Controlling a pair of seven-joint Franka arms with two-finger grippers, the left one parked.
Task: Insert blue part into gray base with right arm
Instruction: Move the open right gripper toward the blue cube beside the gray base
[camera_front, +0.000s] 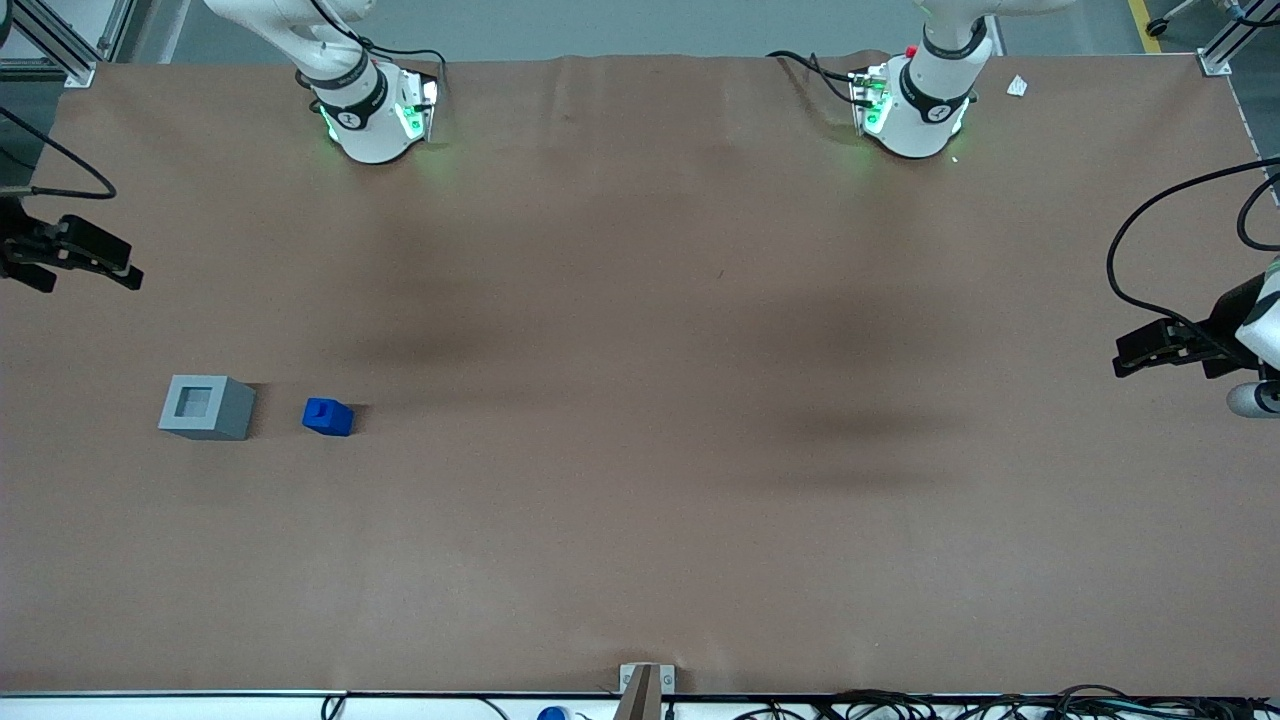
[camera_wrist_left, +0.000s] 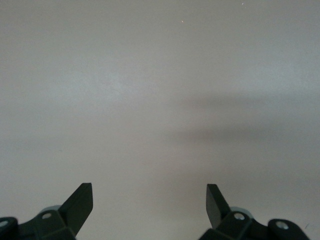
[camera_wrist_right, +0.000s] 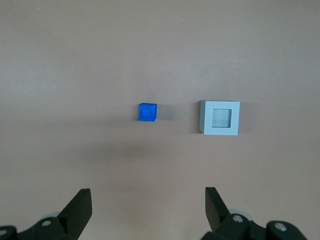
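Black fingers (camera_wrist_right: 82, 205) of the right arm's gripper (camera_wrist_right: 147, 207) are seen spread wide apart, and nothing is held between them. The gripper (camera_front: 75, 255) is moving high over the working arm's end of the desk, well apart from both blocks and farther from the front camera than they are. The blue part (camera_wrist_right: 147, 112) is seen lying on the desk, not yet touched. The gray base (camera_wrist_right: 220, 118) is set near it, with a small strip of bare desk between the two, so they are not touching. In the front view the blue part (camera_front: 328, 416) and the gray base (camera_front: 207, 407) are lined up side by side, with the base closer to the working arm's end. The square hole in the top of the base is open and nothing is in it. So the task looks to be at its very start: the reaching step is judged to be in hand. For the next move, the gripper would need to be brought down over the blue part, with one finger on each side, and then closed on it. The desk (camera_front: 640, 520) is covered with a flat brown sheet, smooth and plain, with soft dark shadows across it. At the edge nearest the front camera a bunch of black cables (camera_front: 1000, 705) can be seen.
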